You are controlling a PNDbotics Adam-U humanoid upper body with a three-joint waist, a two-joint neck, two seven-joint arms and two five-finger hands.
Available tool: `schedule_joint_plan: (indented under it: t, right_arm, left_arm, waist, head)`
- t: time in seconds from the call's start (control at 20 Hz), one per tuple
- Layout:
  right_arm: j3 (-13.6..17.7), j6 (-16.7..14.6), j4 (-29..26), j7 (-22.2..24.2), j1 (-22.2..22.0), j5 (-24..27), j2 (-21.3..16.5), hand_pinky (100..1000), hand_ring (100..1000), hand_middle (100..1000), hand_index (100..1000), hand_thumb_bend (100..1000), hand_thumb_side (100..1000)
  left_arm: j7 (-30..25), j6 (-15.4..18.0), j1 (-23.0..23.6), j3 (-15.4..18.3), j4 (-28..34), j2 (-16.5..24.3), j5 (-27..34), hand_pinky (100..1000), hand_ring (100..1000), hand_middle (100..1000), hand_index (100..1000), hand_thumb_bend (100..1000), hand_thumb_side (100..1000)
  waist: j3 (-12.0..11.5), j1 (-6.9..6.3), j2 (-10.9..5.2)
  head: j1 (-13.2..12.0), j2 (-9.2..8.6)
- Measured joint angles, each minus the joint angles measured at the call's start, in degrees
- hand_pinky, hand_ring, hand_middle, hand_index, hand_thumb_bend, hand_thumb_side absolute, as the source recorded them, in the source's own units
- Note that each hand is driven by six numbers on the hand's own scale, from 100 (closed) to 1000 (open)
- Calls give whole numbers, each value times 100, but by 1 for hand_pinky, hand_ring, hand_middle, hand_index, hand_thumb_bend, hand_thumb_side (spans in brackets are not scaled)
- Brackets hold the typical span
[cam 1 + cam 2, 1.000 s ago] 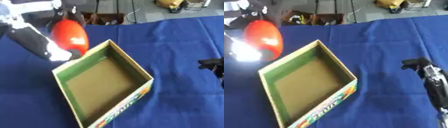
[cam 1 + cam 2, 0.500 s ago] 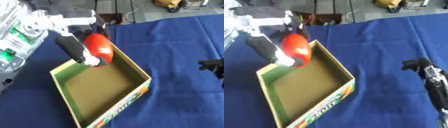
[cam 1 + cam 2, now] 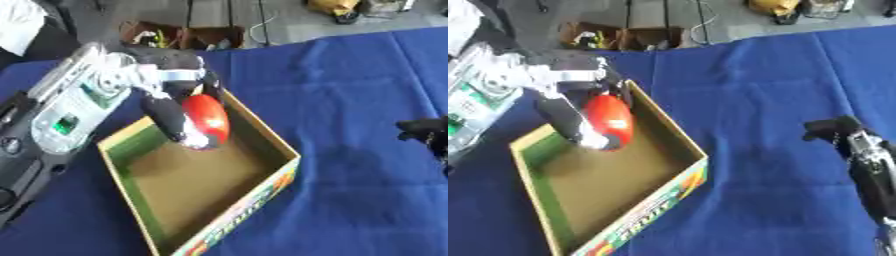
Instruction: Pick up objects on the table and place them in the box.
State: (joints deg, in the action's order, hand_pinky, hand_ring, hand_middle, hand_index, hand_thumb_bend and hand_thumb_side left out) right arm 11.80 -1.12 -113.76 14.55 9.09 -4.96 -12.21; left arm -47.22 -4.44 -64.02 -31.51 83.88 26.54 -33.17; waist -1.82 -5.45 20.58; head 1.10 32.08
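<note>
Placement is the step in hand. Nearest, the box (image 3: 254, 210) sits open on the blue table (image 3: 367, 190); the right hand (image 3: 833, 131) idles at the edge, its fingers indistinct. Farther back, the left hand (image 3: 171, 117), fingers curled round the red object (image 3: 206, 119), now hangs over the box's interior, no longer outside its rim. Next: lower and release.

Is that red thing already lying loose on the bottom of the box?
No, the left hand has its fingers wrapped round the red object, holding it over the open box.
</note>
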Motion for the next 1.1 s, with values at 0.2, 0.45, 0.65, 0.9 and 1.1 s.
schedule_joint_plan:
  t: [0.2, 0.45, 0.65, 0.9, 1.1]
  right_arm:
    - [-18, 6, 0, 10, 1, 0, 0, 912, 837, 562, 700, 100, 1000]
    - [-18, 5, 0, 10, 2, 0, 0, 912, 837, 562, 700, 100, 1000]
    - [-18, 6, 0, 10, 2, 0, 0, 911, 836, 562, 700, 100, 1000]
    - [-18, 7, 0, 8, 2, 0, 0, 911, 836, 562, 700, 100, 1000]
    - [-18, 8, 0, 8, 1, 0, 0, 911, 836, 561, 700, 100, 1000]
  left_arm:
    - [129, 245, 62, -163, -367, -213, -400, 224, 392, 494, 637, 211, 292]
    - [331, 482, 119, -229, -656, -374, -764, 282, 473, 557, 727, 256, 426]
    - [339, 673, 167, -258, -753, -397, -835, 456, 637, 703, 856, 286, 648]
    - [-160, 933, 197, -283, -739, -413, -798, 610, 791, 835, 958, 295, 747]
    - [-404, 1048, 286, -284, -684, -420, -639, 770, 867, 897, 1000, 313, 834]
  waist:
    - [1, 0, 22]
    - [4, 1, 31]
    - [2, 1, 33]
    - [-2, 2, 33]
    - [-2, 7, 37]
  head:
    - [-19, 0]
    - [-40, -1]
    - [-43, -2]
    - [-45, -2]
    - [-46, -2]
